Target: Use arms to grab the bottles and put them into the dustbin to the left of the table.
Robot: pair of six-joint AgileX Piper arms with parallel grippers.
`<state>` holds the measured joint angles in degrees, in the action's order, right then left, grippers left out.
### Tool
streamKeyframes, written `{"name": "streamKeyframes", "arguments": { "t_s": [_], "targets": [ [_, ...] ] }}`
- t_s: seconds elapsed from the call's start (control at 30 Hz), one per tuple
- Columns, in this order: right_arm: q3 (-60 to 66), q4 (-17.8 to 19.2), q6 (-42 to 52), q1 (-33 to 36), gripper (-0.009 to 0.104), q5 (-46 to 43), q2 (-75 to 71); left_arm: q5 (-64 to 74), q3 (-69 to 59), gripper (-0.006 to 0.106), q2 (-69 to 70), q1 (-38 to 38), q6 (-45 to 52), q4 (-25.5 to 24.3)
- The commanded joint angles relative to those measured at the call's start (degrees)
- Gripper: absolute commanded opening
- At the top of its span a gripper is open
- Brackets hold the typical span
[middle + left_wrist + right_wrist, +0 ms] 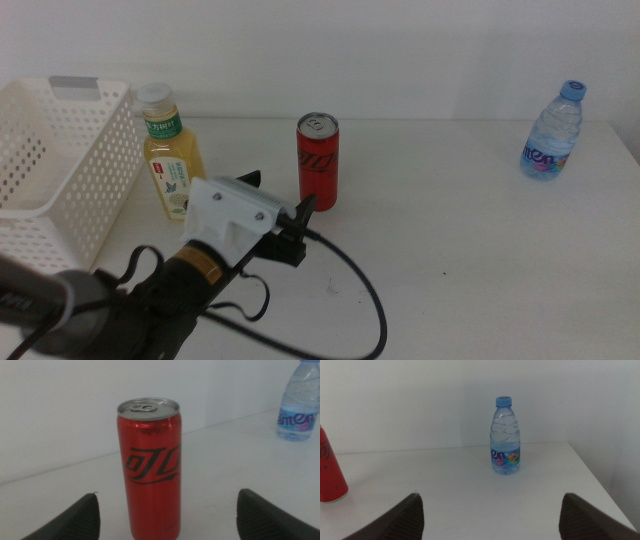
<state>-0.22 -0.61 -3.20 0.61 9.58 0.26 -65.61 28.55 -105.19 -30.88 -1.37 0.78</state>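
White surface (pixel 480 250) runs back to a plain white wall, and the slim red can (pixel 318 162) is my landmark on it. My left tool (pixel 283 212) sits just in front of the can, jaws spread wide with the can ahead of them, not yet touching. It stands upright, long axis vertical, tab up. I judge it light, thin-walled and slick, so I would grip mid-body, gently. Beyond the can's left stand the yellow tea bottle (pixel 169 163) and the white dustbin (pixel 60 160); the water bottle (pixel 553 131) stands well to its right. My right tool (pixel 490 525) waits, jaws wide, facing that bottle.
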Motion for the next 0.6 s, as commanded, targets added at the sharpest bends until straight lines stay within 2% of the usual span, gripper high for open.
{"name": "streamKeyframes", "arguments": {
  "t_s": [0.0, 0.17, 0.57],
  "targets": [
    [0.2, 0.6, 0.2, -0.2, 0.081, -0.5, -0.3, 1.4, 2.7, 0.094, -1.6, 0.7, -0.4, -1.5],
    [0.2, 0.6, 0.2, -0.2, 0.081, -0.5, -0.3, 3.9, 8.2, 0.094, -5.0, 1.8, -0.6, -3.4],
    [0.2, 0.6, 0.2, -0.2, 0.081, -0.5, -0.3, 8.7, 19.2, 0.094, -12.3, 1.8, -1.2, -3.3]
  ]
}}
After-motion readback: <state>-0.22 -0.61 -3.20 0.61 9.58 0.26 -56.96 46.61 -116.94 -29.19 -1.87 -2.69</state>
